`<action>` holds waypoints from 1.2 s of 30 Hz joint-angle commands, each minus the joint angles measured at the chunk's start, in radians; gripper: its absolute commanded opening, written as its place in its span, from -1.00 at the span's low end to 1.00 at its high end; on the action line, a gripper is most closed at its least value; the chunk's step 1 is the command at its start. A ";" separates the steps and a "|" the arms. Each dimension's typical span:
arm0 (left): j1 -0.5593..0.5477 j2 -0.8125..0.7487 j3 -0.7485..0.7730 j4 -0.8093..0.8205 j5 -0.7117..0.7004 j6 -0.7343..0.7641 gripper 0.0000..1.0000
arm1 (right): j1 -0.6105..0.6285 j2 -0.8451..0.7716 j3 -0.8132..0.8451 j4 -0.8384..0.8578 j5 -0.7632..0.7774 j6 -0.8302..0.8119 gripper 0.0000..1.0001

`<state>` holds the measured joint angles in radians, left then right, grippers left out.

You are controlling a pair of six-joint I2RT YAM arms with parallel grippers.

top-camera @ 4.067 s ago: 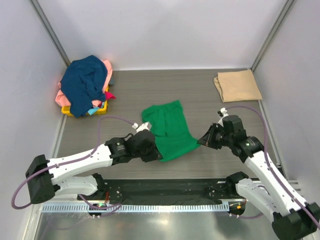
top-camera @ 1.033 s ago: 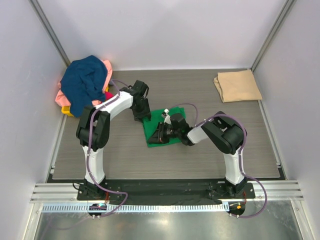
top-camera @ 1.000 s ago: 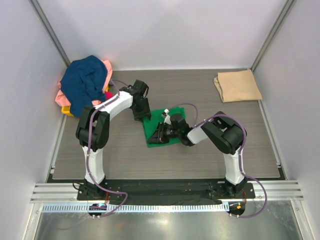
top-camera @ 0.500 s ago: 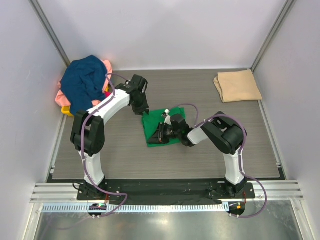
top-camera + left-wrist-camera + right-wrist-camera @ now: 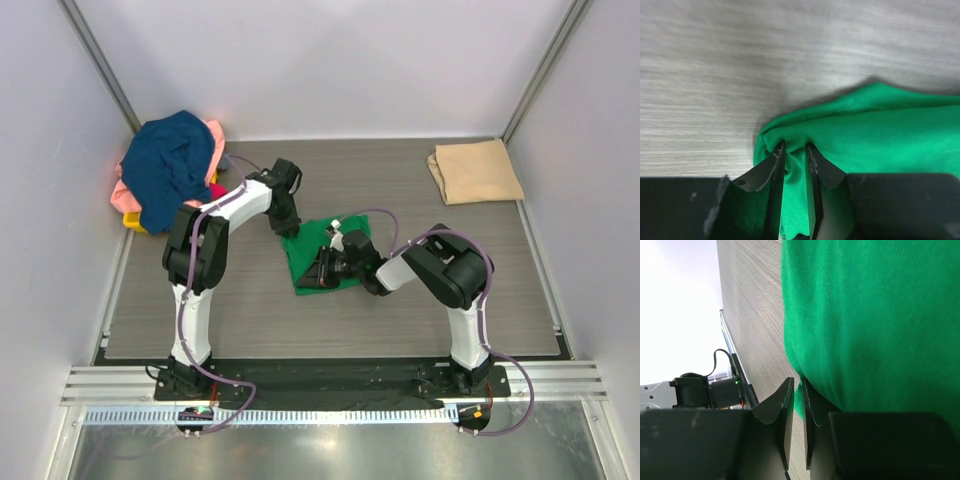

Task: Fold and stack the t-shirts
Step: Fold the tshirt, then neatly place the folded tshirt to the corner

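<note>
The bright green cloth t-shirt [image 5: 303, 262] [image 5: 880, 125] [image 5: 865, 315] lies folded at the middle of the grey wood-grain worktop [image 5: 400, 190]. The left end effector [image 5: 287, 226] [image 5: 794, 150] pinches its far-left corner; the right end effector [image 5: 322, 270] [image 5: 796, 390] pinches its near side.

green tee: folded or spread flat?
Folded. The green tee is a small doubled patch with a rounded fold edge; left gripper and right gripper pinch it.

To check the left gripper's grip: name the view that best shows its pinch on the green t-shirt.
Left wrist view: the left gripper is shut on a fold at the green t-shirt's edge, seen close. Top external shows only its place at the shirt's far corner. Right wrist does not show it.
</note>
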<state>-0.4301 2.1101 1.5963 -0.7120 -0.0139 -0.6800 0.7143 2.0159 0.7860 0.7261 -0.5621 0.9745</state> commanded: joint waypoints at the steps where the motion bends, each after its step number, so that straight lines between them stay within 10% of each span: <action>1: 0.034 0.034 0.040 0.002 -0.063 0.020 -0.53 | 0.013 -0.002 -0.050 -0.103 0.036 -0.023 -0.63; 5: 0.037 0.013 0.117 -0.046 -0.032 0.040 -0.52 | 0.023 -0.049 -0.016 -0.189 0.044 -0.054 -0.55; 9: 0.031 -0.077 0.207 -0.130 -0.031 0.056 -0.07 | 0.043 -0.170 0.106 -0.397 0.070 -0.141 0.27; 14: 0.021 -0.221 0.304 -0.292 -0.054 0.097 0.10 | 0.045 -0.331 0.338 -0.788 0.198 -0.302 0.61; 25: 0.021 -0.847 -0.286 -0.291 -0.150 0.085 0.15 | -0.249 -0.464 0.460 -1.100 0.315 -0.542 0.91; 36: 0.021 -1.317 -0.673 -0.210 -0.175 0.057 0.15 | -0.447 -0.196 0.616 -1.151 0.268 -0.715 0.94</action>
<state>-0.4084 0.8631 0.9260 -0.9791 -0.1658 -0.6090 0.2958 1.7535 1.3327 -0.4160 -0.2520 0.3298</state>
